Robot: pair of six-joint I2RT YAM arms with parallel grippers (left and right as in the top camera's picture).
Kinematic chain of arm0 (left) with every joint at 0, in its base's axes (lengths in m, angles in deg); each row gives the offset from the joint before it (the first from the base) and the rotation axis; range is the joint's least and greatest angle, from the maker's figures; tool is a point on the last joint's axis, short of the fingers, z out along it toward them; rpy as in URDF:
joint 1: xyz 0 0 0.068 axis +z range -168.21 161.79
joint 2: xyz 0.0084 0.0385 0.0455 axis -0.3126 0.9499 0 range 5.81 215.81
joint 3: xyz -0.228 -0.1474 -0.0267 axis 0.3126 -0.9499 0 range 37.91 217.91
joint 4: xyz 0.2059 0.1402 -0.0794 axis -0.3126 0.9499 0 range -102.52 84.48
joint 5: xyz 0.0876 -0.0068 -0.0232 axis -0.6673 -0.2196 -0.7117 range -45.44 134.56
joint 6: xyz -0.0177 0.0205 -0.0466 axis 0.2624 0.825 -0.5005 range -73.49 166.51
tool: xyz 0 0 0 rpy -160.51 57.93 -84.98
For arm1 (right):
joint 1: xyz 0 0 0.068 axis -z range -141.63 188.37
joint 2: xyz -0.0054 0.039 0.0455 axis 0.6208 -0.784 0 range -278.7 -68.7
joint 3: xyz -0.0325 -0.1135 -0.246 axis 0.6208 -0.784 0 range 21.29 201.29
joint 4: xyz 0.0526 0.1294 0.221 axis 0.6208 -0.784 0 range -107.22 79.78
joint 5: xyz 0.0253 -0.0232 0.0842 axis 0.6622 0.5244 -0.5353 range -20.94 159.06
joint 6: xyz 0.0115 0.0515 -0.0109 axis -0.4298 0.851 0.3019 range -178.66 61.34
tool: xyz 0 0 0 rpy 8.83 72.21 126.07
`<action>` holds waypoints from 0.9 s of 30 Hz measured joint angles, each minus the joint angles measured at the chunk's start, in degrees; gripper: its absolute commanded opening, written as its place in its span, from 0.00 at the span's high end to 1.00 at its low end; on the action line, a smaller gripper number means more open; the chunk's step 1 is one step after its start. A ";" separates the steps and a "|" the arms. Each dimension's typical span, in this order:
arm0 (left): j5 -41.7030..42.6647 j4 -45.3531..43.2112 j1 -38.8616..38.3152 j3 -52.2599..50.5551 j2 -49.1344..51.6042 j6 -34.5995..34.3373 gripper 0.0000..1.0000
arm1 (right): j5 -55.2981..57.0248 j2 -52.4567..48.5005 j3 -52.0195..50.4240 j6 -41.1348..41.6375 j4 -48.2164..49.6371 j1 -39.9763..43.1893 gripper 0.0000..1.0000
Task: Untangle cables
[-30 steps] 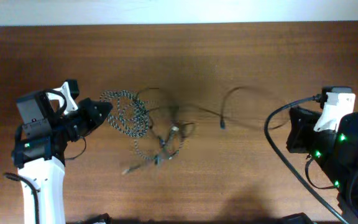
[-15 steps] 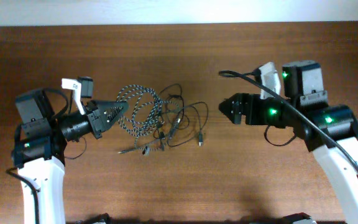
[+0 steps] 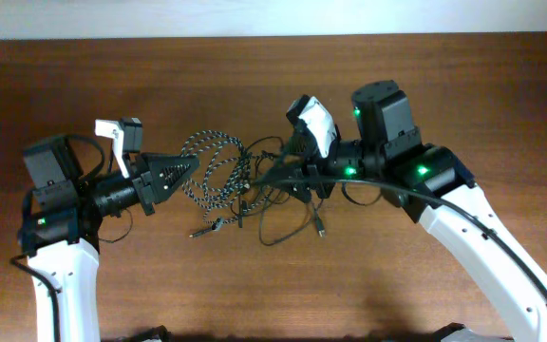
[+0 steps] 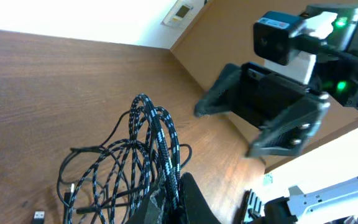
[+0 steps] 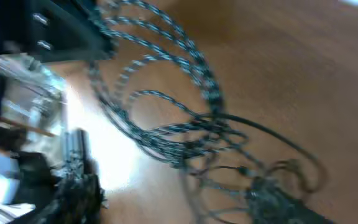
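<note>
The cables hang tangled above the table's middle. They are a black-and-white speckled braided cord (image 3: 213, 161) (image 4: 155, 134) (image 5: 188, 53) and thin black cords (image 3: 281, 217) (image 4: 82, 168) (image 5: 272, 138). My left gripper (image 3: 188, 168) (image 4: 174, 200) is shut on the speckled cord's loops at the tangle's left side. My right gripper (image 3: 289, 177) (image 5: 176, 196) stands open at the tangle's right side, its fingers spread among the black cords. The right wrist view is blurred, so I cannot tell whether it touches them. Small plug ends (image 3: 320, 229) (image 4: 37, 216) trail loose.
The brown wooden table (image 3: 425, 76) runs to a pale wall at the back. In the left wrist view the right arm's camera and open jaws (image 4: 263, 118) face me across the tangle. Thick black arm wires (image 3: 501, 275) hang along the right arm.
My right arm has swung in from the far right to the tangle, and its gripper has opened. My left gripper has shifted slightly right with the speckled cord, and the cords have bunched together.
</note>
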State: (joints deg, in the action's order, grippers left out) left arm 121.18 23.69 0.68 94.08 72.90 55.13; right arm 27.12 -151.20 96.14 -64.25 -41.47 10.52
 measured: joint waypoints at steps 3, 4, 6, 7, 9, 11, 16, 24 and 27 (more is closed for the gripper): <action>5.73 -0.02 0.00 0.00 0.00 4.48 1.00 | 6.88 -1.40 -0.02 -10.25 -0.57 0.00 0.24; 7.85 -0.02 0.00 -0.02 0.00 5.57 1.00 | 8.94 -1.42 -0.02 -15.65 -0.48 0.00 0.30; 9.49 0.22 0.00 0.00 0.00 6.40 1.00 | 10.40 -1.42 -0.02 -23.56 -0.44 0.00 0.32; 9.79 1.44 0.00 0.00 0.00 6.69 1.00 | 11.52 -1.42 -0.02 -26.16 0.02 0.00 0.33; 9.99 2.32 0.00 -0.02 0.00 6.82 1.00 | 13.40 -1.42 -0.02 -29.22 1.25 0.00 0.39; 10.01 2.40 0.00 -0.02 0.00 6.82 1.00 | 13.66 -1.42 -0.02 -30.51 2.86 0.00 0.43; 10.01 2.38 0.00 -0.02 0.00 6.82 1.00 | 11.69 -1.42 -0.02 -31.12 3.65 0.00 0.50; 9.99 2.40 0.00 -0.02 0.00 6.82 1.00 | 7.54 -3.39 -0.02 -31.23 5.05 -2.64 0.71; 9.99 2.40 0.00 -0.02 0.00 6.84 1.00 | 7.52 -4.02 -0.02 -31.45 6.51 -2.69 0.96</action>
State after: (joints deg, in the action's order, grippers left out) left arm 131.17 26.09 0.68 94.05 72.90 61.97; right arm 34.64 -155.22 96.11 -95.70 -34.95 7.83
